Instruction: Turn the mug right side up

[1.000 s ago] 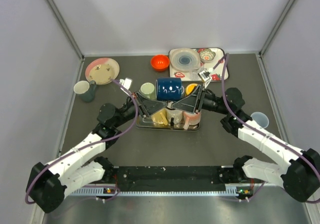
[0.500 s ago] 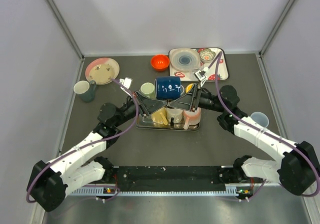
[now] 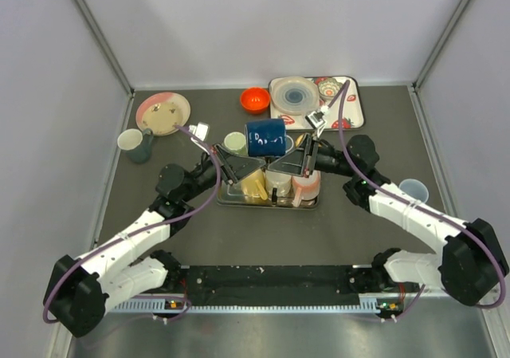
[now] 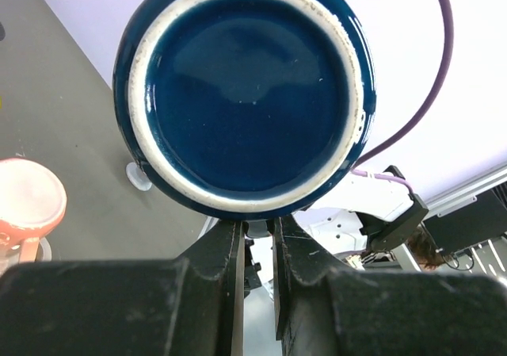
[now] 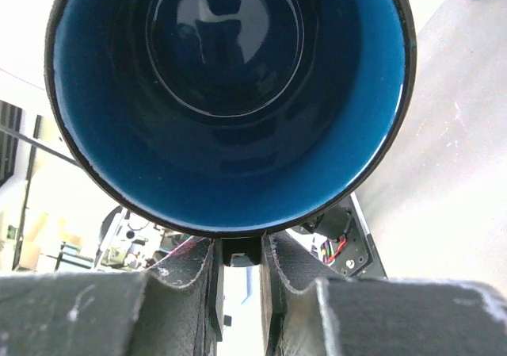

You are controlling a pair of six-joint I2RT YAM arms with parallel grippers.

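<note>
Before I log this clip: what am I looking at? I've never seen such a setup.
The left arm and right arm are robots bolted at the near edge of a dark table. The wide picture is from a fixed camera above and behind them; the other two are from a camera on each wrist. Between the arms is a dark blue mug, tipped on its side: the left wrist view faces its base, the right its opening. The left end effector and right end effector are nearly closed beside it, apparently pinching its handle. Nearby lie a metal tray of cups, an orange bowl, a plate and a patterned tray of dishes.
</note>
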